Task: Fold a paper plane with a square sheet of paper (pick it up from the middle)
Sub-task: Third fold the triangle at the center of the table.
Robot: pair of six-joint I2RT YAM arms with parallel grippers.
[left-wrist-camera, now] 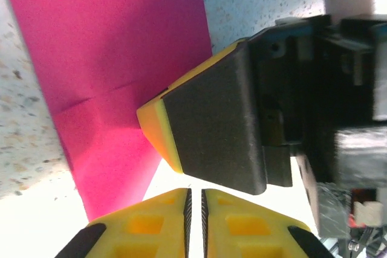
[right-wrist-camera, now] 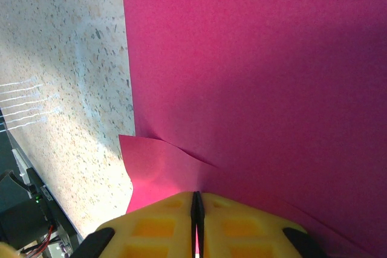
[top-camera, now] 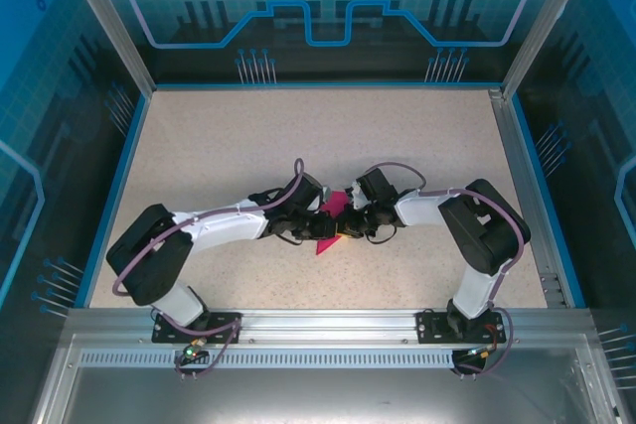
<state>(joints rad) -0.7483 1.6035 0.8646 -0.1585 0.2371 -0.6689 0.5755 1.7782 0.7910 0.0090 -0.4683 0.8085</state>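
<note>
- Your right gripper [right-wrist-camera: 196, 197] is clenched on the paper plane [right-wrist-camera: 254, 77]. Its wrist view shows blocky yellow fingers meeting on smooth magenta sheet, beside a small curled flap.
- Your left gripper [left-wrist-camera: 195, 194] is closed, its ribbed pads almost touching with nothing between them. Its wrist view adds a faint crease across the paper.
- From above, the paper is a small pointed shape between both wrists, mid-way across the speckled beige table [top-camera: 248, 146].

Black-and-white arms [top-camera: 224, 225], looping purple cables [top-camera: 397, 166] — yellow fingers [left-wrist-camera: 151, 228], black-edged.
</note>
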